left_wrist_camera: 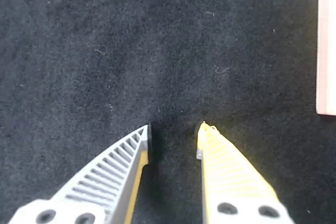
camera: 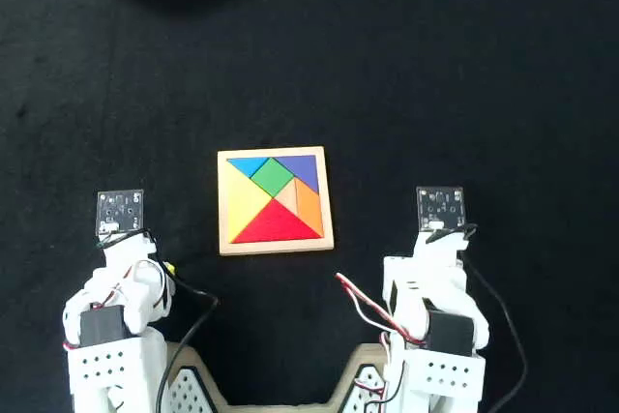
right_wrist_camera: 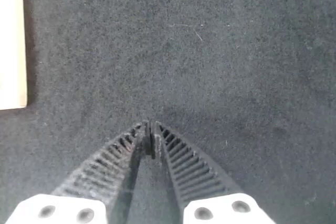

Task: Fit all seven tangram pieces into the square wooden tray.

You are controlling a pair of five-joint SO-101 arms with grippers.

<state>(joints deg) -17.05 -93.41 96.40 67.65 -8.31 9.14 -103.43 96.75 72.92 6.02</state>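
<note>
Plainly, at the left the left gripper (left_wrist_camera: 174,129), with one grey ribbed finger and one yellow, stands slightly spread with nothing between its tips, over the black cloth-covered table (camera: 116,84). The square wooden tray (camera: 224,239) lies just off to that gripper's inner side, a little ahead of it. Inside the tray the coloured tangram pieces sit flush: a large yellow triangle (camera: 241,202), a blue triangle (camera: 247,165), a green square (camera: 274,177), a large red triangle (camera: 278,227), a small pale-orange triangle (camera: 287,196), a purple triangle (camera: 307,169) and an orange parallelogram (camera: 309,202). By my count that is all seven, so the task looks finished. Farther right, the right gripper (right_wrist_camera: 150,127), with its black ribbed fingers pressed together on nothing, has the tray on its own inner side. The tray sits between the two grippers, neither clearly nearer, and being square it offers no long axis.
</note>
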